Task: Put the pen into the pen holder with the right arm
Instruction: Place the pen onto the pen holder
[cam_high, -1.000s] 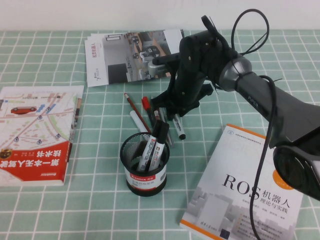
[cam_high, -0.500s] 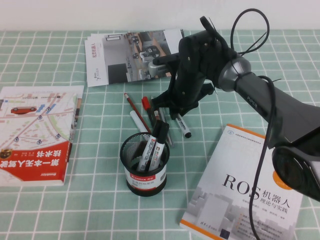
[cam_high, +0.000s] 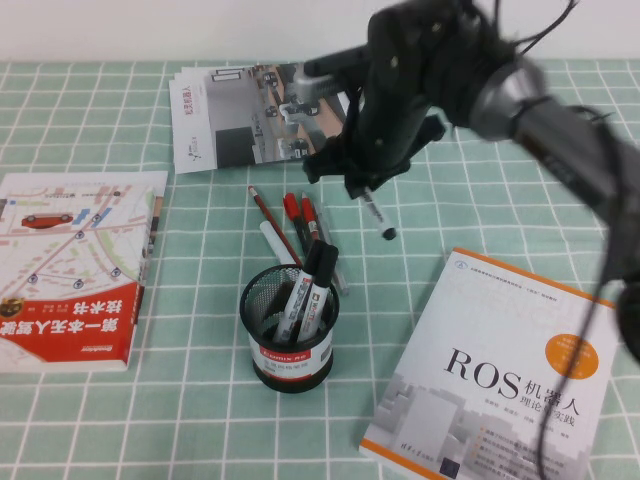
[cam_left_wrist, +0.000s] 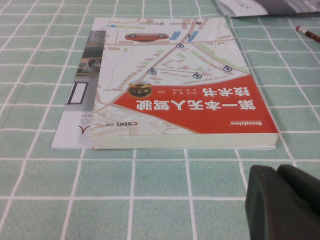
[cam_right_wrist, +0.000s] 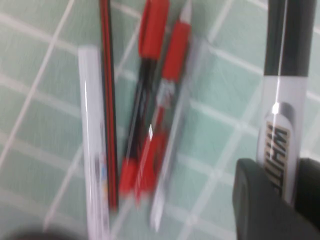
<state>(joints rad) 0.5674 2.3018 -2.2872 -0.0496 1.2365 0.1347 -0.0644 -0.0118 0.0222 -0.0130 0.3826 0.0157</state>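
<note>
1. Black plastic, the right gripper (cam_high: 368, 192) hung above the table behind the pen holder (cam_high: 289, 330), pinching the pen (cam_high: 375, 215).
2. The pen's long axis tilted down, its black end (cam_high: 388, 233) lowest and clear of the cloth.
3. The mesh holder, with two markers (cam_high: 308, 290) already inside, stood nearer the robot and slightly left of the pen.
4. The left gripper (cam_left_wrist: 282, 205) rested low beside the red map book (cam_left_wrist: 182, 90); it was pressed together, holding nothing.
5. Red-capped markers (cam_right_wrist: 155, 100) lay blurred, seemingly side by side.
</note>
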